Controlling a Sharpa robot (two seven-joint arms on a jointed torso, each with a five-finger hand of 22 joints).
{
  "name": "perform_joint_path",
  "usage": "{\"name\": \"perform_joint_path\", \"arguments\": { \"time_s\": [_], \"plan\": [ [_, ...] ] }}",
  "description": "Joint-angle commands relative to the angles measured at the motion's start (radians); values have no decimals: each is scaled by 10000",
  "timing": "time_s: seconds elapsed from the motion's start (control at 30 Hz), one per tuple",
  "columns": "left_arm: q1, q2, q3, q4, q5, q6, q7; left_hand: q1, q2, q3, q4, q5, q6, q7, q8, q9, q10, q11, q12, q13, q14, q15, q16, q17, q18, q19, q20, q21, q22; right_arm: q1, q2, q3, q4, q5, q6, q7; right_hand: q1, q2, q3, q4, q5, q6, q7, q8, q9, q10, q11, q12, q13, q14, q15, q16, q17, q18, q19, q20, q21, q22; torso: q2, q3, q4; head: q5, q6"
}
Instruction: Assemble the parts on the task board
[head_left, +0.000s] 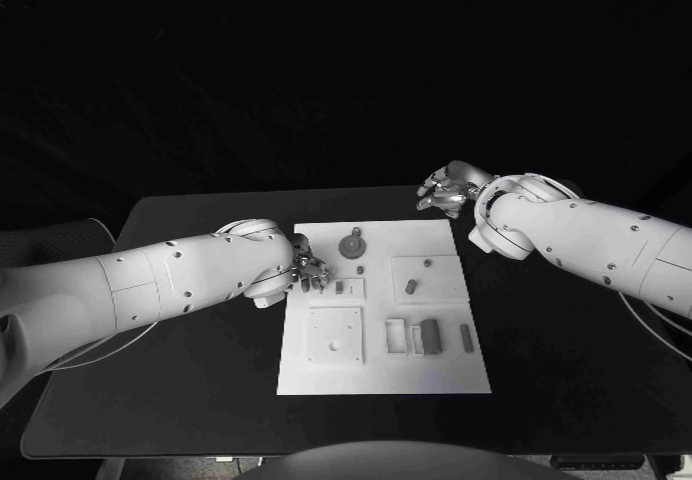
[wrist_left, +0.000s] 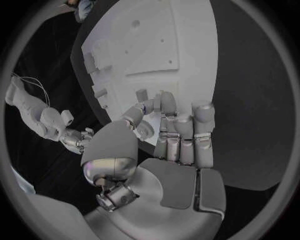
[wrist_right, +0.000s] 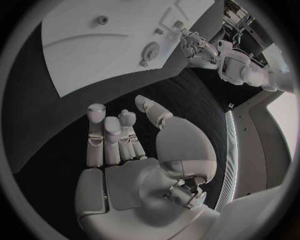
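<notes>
The white task board (head_left: 378, 372) lies in the middle of the black table. On it sit a round grey part (head_left: 352, 243), two small pieces (head_left: 411, 285) on a raised tile, and upright blocks (head_left: 428, 336) toward the near right. My left hand (head_left: 306, 270) hovers at the board's left edge near its far corner, fingers curled together and thumb tucked toward them (wrist_left: 164, 107). Whether a small part sits between them is unclear. My right hand (head_left: 447, 190) hangs over bare table beyond the board's far right corner, with fingers (wrist_right: 112, 135) apart and nothing in them.
A square plate (head_left: 335, 335) with holes sits on the board's near left. Black table (head_left: 577, 350) runs round the board on all sides. The right wrist view shows the board (wrist_right: 94, 55), the round part (wrist_right: 150, 50) and my left hand (wrist_right: 192, 42) across it.
</notes>
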Motion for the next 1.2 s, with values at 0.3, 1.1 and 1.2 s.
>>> {"name": "perform_joint_path", "arguments": {
  "time_s": [0.3,1.1,1.2],
  "plan": [
    [-14,-8,4,67,40,173,82,-101,8,359,-215,429,-9,-76,1806,-46,111,-201,138,-6,564,-630,44,14,613,378,-427,34,163,-8,8,1,1,-18,129,62,-100,23,61,11,45,45,145,62,-12,-80,-7,53,-16,-32,18,18,-15,612,35,-39,-55,135,3,-5,4,20,-40],
    [-40,15,3,-31,-355,89,109,-304,-445,253,270,-609,-122,-102,2158,-264,19,-230,408,-95,574,-658,70,-28,616,420,-447,-4,146,-14,16,1,14,-16,134,70,-108,23,60,13,45,44,146,64,-13,-81,-7,55,-19,-33,18,19,-16,612,35,-38,-56,135,2,4,-2,61,-105],
    [-43,25,3,-48,-376,81,108,-343,-586,229,433,-1140,-147,-111,2235,-323,1,-239,465,-125,574,-667,80,-36,627,430,-461,-7,149,-14,13,1,12,-15,134,70,-109,23,60,13,45,44,146,64,-13,-81,-7,55,-20,-33,18,19,-16,612,35,-38,-56,135,3,7,-7,61,-104]
  ]
}}
